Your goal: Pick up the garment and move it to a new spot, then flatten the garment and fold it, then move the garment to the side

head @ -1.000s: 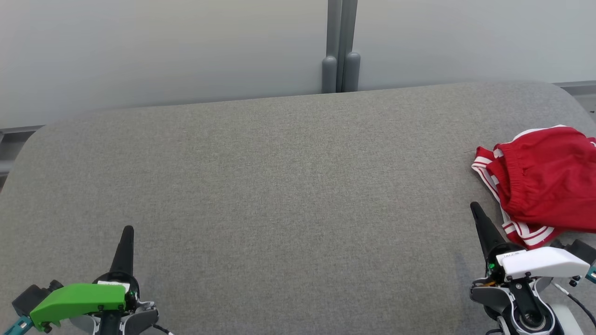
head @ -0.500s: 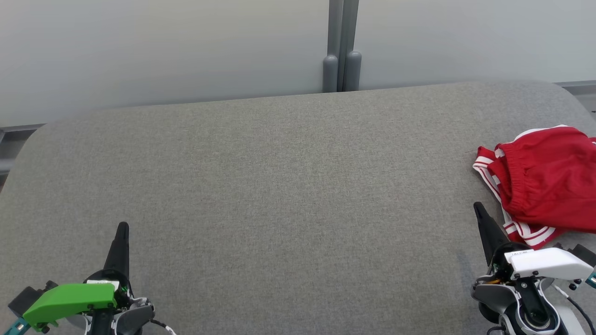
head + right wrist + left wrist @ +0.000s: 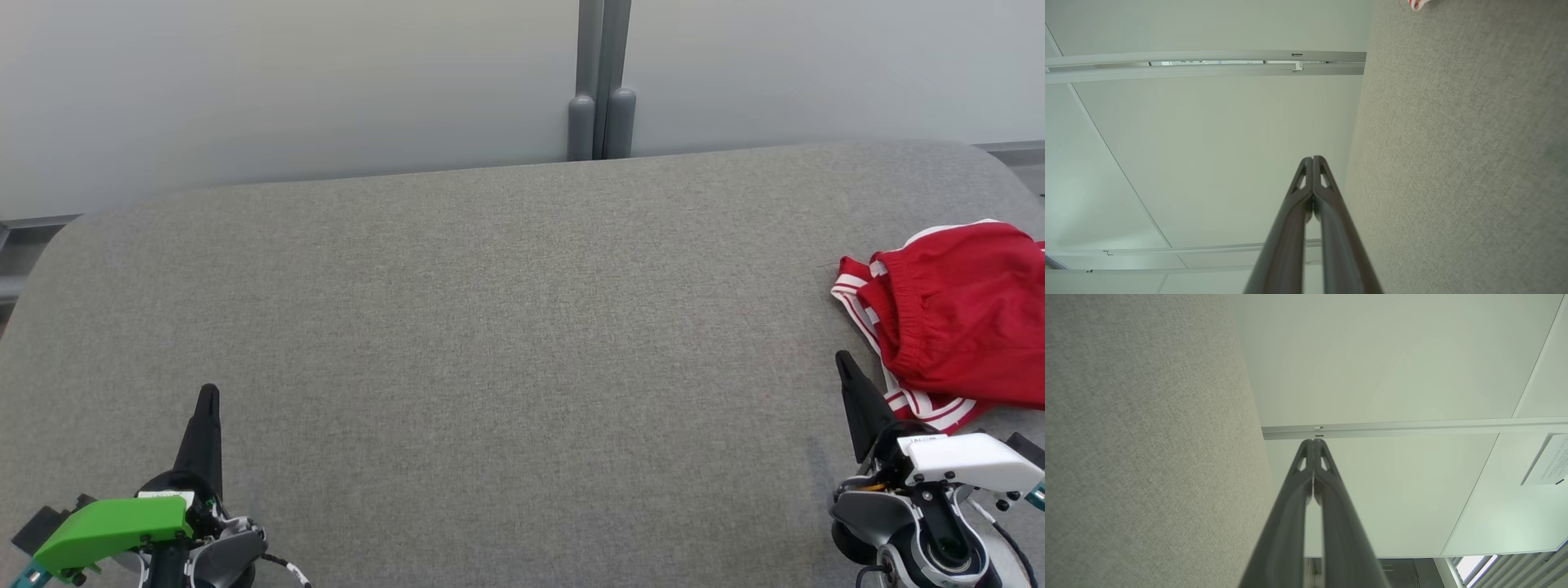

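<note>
The grey cloth counter (image 3: 522,343) spreads wide across the head view. Its far edge runs along a pale wall (image 3: 286,90), with a grey post (image 3: 600,82) standing at the middle of that edge, and both far corners are rounded. Nearly the whole surface lies bare and flat from the left corner across the middle, which leaves broad open room between the two arms and ahead of them.

The garment (image 3: 955,318), red with white stripes, lies folded on the counter's right side, below the far right corner. The frame's right edge cuts it off, so its full spread cannot be told. Its gathered waistband (image 3: 894,318) faces the counter's middle and runs roughly near to far. The striped hem (image 3: 914,404) slants from the far left towards the near right. As far as it shows, the long axis follows that same near-to-far line, slightly tilted.

The left pincer (image 3: 207,394) sits at the lower left, well apart from the garment. Its fingers are pressed together at the tips and it holds nothing. The right pincer (image 3: 842,361) sits at the lower right, just beside the striped hem but apart from it. It is likewise closed tight and empty. Both point towards the far edge.
</note>
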